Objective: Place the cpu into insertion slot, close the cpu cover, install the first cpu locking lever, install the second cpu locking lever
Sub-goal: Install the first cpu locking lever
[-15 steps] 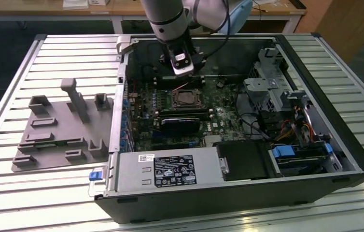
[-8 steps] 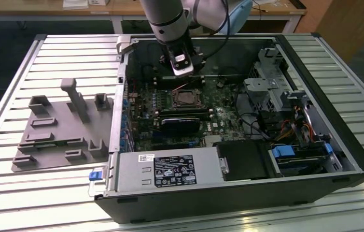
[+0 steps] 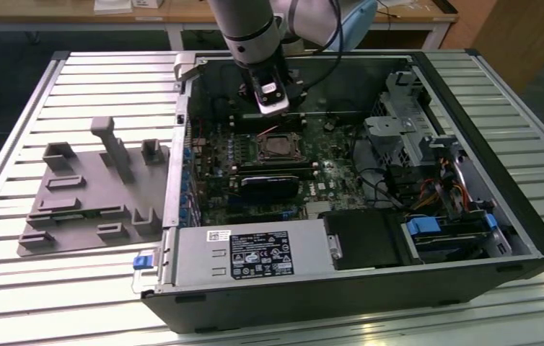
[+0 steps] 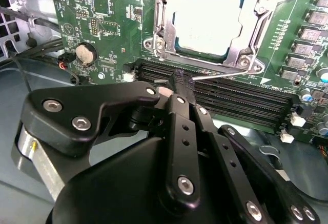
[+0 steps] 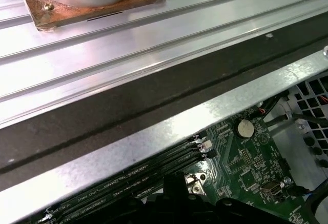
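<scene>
On the exterior view's left, a grey moulded fixture tray [image 3: 94, 191] lies on the slatted metal bench [image 3: 22, 303], just beside the open computer case [image 3: 503, 187]. Further right, inside the case, the arm reaches down over the motherboard [image 3: 214, 155], its pincer [image 3: 270, 101] hanging just beyond the socket area, near the far wall. In the second wrist view the pincer [image 4: 182, 80] has its fingertips drawn together, pinching the end of a thin metal locking lever [image 4: 225, 74] that runs along the edge of the socket above the black memory slots [image 4: 230, 101]. The cpu [image 4: 207, 21] sits in the insertion slot [image 3: 278, 148], its pale top showing through the window of the cpu cover [image 4: 256, 24], which lies flat down over it. A round coin battery [image 4: 86, 54] lies on the green board to one side.
</scene>
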Tool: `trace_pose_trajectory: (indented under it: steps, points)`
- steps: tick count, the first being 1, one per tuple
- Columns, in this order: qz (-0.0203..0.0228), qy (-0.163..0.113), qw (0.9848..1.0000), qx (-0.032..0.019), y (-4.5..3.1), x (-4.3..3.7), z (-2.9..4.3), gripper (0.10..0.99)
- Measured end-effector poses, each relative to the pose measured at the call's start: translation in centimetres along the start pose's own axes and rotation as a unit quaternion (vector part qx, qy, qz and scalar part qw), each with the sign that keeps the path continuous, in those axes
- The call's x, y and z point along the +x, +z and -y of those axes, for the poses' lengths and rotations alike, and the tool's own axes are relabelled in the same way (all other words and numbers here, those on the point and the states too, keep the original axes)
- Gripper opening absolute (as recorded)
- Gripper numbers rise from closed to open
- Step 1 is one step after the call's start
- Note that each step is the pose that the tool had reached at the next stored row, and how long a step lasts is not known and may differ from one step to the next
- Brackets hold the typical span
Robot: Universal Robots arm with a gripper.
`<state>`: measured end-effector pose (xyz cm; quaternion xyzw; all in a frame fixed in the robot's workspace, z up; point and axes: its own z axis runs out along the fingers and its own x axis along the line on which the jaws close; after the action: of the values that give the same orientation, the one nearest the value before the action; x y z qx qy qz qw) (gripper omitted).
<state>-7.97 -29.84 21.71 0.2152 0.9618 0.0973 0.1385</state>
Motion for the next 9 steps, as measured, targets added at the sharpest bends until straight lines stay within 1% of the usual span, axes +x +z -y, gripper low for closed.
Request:
trace_pose_trajectory:
  steps: [9]
  points:
    - [0.0009,0.0,1.0,-0.0006,0.35,0.08,0.09,0.102]
